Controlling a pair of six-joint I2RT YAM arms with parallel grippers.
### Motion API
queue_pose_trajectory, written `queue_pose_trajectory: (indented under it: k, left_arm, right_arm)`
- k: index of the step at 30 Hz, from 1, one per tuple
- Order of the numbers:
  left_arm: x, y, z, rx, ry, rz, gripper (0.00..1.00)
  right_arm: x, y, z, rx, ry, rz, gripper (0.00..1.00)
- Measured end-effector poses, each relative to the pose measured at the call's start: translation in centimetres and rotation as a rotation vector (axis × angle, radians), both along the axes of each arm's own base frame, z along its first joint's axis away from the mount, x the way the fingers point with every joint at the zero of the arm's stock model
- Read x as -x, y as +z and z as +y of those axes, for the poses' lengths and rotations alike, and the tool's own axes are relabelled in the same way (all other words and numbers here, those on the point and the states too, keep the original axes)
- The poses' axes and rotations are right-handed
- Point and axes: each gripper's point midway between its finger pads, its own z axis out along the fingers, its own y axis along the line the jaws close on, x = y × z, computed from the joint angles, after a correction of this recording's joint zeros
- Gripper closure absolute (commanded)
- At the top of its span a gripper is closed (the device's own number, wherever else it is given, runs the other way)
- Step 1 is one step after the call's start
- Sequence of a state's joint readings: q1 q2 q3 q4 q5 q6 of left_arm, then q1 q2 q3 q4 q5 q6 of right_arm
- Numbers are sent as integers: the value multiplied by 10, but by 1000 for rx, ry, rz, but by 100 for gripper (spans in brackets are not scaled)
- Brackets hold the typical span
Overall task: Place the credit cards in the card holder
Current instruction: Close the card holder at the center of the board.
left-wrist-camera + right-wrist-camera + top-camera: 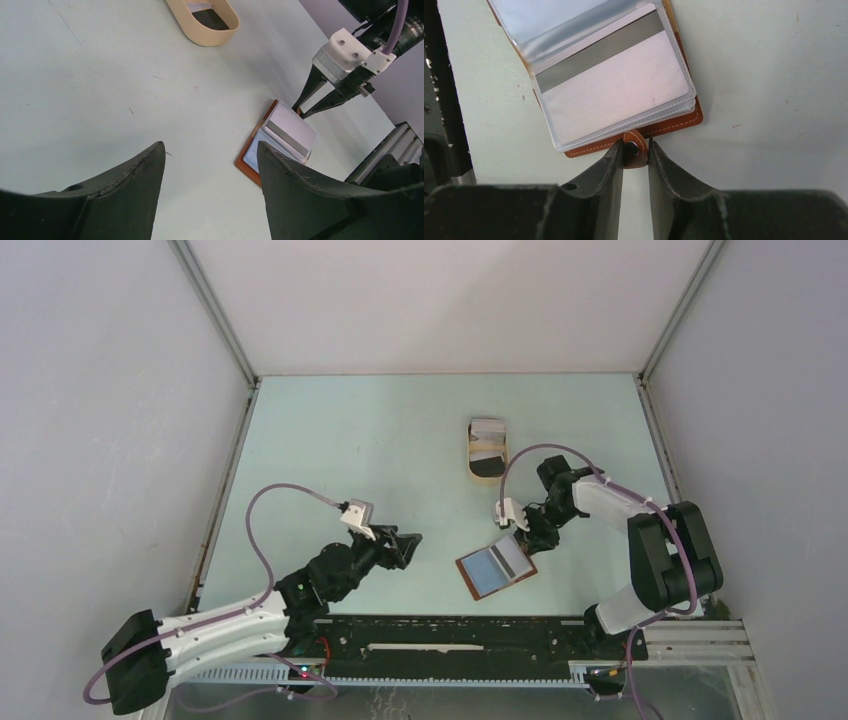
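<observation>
The task looks partly done. The card holder (674, 128) lies open on the table (350, 440), directly ahead of the right pincer (635, 150). Its clear sleeves are fanned out, and one credit card with a grey stripe (619, 90) already sits inside the top sleeve. The right pincer's two fingers are drawn together on the holder's small snap tab (636, 137), one on each side and touching it, so it grips the holder by that tab and carries no card. The left pincer (210, 147) hangs above the table with its fingers wide apart and nothing between them; the holder is ahead of it and to its right, well apart. Past the right pincer, on the side away from the arm bases, stands a tan oval tray (468, 468) with at least two more cards (489, 430) in it, one light and one dark, so those are probably left to move. Whether the paler page of the holder farther from the pincer holds a card cannot be made out.
</observation>
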State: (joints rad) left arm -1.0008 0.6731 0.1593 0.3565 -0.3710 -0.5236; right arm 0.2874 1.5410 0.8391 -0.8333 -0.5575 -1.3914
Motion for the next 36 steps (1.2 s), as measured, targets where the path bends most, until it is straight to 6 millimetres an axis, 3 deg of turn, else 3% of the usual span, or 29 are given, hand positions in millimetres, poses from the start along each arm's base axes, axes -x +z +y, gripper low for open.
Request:
queue_pose_trajectory:
  k: [17, 25, 32, 36]
  left_arm:
    - [2, -6, -2, -13, -16, 15, 29]
    - [5, -6, -6, 6, -31, 33, 29]
    - [8, -4, -9, 33, -43, 51, 28]
    - [9, 2, -10, 69, -49, 55, 27]
  right_arm:
    - [-11, 9, -1, -35, -124, 18, 58]
    - [-11, 19, -5, -62, -139, 2, 42]
    - [-12, 43, -3, -118, -146, -60, 41]
    - [-9, 69, 6, -195, -140, -120, 39]
